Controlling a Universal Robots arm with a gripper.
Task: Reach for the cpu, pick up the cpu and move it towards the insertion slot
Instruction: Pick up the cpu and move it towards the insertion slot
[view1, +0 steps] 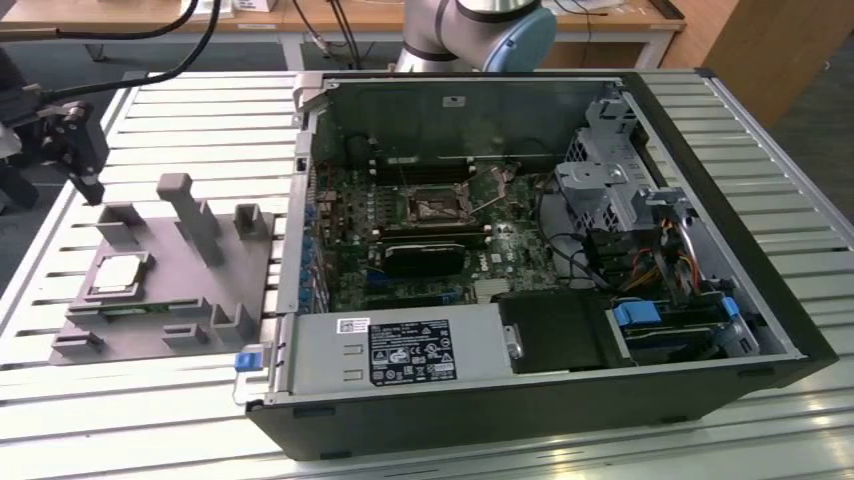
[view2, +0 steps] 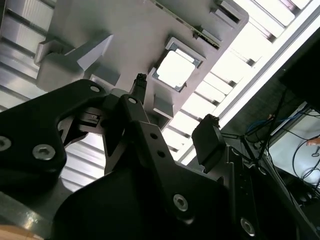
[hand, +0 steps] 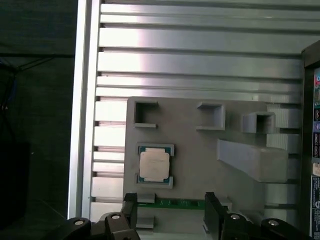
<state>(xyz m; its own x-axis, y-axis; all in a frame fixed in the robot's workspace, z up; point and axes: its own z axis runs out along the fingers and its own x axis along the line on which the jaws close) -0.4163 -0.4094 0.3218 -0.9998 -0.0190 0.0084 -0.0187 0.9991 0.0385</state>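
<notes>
My gripper (hand: 171, 216) hangs over the far left part of the grey fixture (hand: 200, 175), and my jaws are spread wide with nothing between them. In the first wrist view my two black fingers (hand: 212, 216) stick up into the picture, one on each side of a thin green strip (hand: 175, 203) that lies in the fixture below me. The cpu (hand: 154, 166) is just past my fingertips. It lies flat in its own little square pocket in the fixture with its silvery top facing up, and I am not touching it. It sits closer to one of my fingers than to the other, so I am not lined up right over it. A slanted grey block (hand: 252, 160) stands on the fixture to one side of the cpu, apart from it. The fixture rests on a table (hand: 200, 65) made of long shiny metal slats. In the exterior view I am up above the far corner of the fixture, on the exterior view's left. The open computer case (view1: 534, 425) lies on the same table, just beside the fixture on the exterior view's right. The insertion slot (view1: 434, 207) is inside that case, on the green board. It is a small square with a shiny frame and a dark middle. A long black block (view1: 424, 257) sits just in front of it. The slot is well apart from the cpu and from me.
</notes>
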